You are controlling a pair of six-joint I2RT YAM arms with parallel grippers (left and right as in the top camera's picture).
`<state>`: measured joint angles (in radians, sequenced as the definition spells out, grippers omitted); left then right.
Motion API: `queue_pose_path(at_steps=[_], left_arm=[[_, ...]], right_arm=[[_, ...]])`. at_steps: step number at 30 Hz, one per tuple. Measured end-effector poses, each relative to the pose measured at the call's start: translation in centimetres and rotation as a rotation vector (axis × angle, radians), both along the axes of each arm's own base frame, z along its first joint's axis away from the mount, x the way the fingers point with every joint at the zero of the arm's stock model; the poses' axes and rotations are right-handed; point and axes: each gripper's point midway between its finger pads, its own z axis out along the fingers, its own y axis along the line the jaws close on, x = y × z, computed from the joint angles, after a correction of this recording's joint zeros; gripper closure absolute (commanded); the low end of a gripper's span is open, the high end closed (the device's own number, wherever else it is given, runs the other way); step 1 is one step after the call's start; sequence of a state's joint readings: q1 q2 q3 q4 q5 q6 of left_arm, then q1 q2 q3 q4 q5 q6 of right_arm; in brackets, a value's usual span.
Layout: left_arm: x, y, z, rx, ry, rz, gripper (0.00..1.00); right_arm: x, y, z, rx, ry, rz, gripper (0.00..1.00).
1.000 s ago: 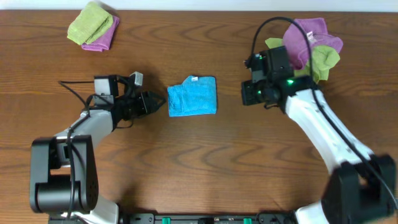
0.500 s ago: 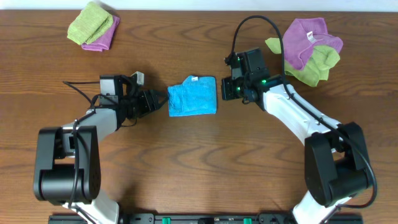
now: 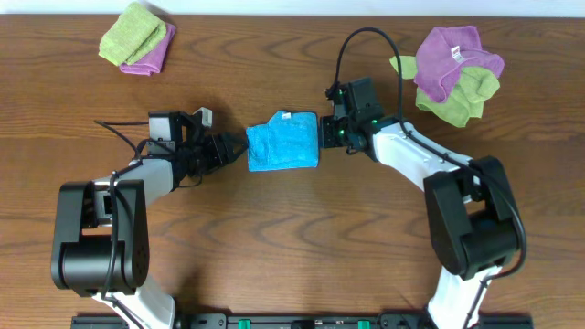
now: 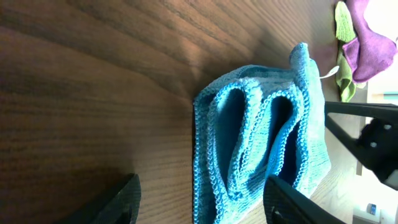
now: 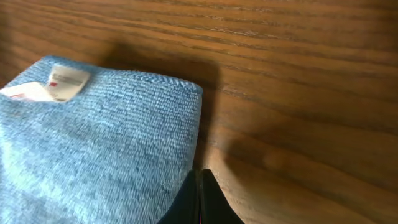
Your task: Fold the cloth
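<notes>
The bright blue cloth [image 3: 283, 141] lies folded in a small square at the table's middle, white tag [image 3: 286, 116] at its far edge. In the left wrist view its stacked folded edges [image 4: 261, 149] face the camera. My left gripper [image 3: 239, 146] is open, its fingers [image 4: 199, 202] apart on either side of the cloth's left edge. My right gripper [image 3: 325, 131] is shut and empty, its tips [image 5: 200, 196] at the cloth's right edge [image 5: 112, 137], just above the table beside it.
A lime-green cloth on a purple cloth [image 3: 137, 38] sits at the far left. A purple cloth over a lime-green one [image 3: 454, 71] sits at the far right, and shows in the left wrist view [image 4: 367, 43].
My right arm has swung left, from beside the right cloth pile to the blue cloth's right edge. My left gripper has crept slightly toward the cloth.
</notes>
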<state>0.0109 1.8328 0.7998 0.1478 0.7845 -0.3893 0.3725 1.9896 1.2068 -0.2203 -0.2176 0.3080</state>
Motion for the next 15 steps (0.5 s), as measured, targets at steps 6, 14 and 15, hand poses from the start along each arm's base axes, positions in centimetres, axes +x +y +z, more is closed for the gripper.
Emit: queue_pose_path(at_steps=[6,14,15], left_arm=[[0.9,-0.4,0.7,-0.012,-0.042,0.011,0.32],[0.3,-2.6,0.8,-0.014,-0.043,-0.041,0.31],[0.3,-2.7,0.8,-0.014,-0.043,-0.044,0.31]], right_arm=[[0.4,0.3,0.0,0.004,-0.014,-0.021,0.99],[-0.1,1.1,-0.6,-0.004,-0.001,-0.016,0.99],[-0.3,1.5,-0.7,-0.004,0.000,-0.007,0.99]])
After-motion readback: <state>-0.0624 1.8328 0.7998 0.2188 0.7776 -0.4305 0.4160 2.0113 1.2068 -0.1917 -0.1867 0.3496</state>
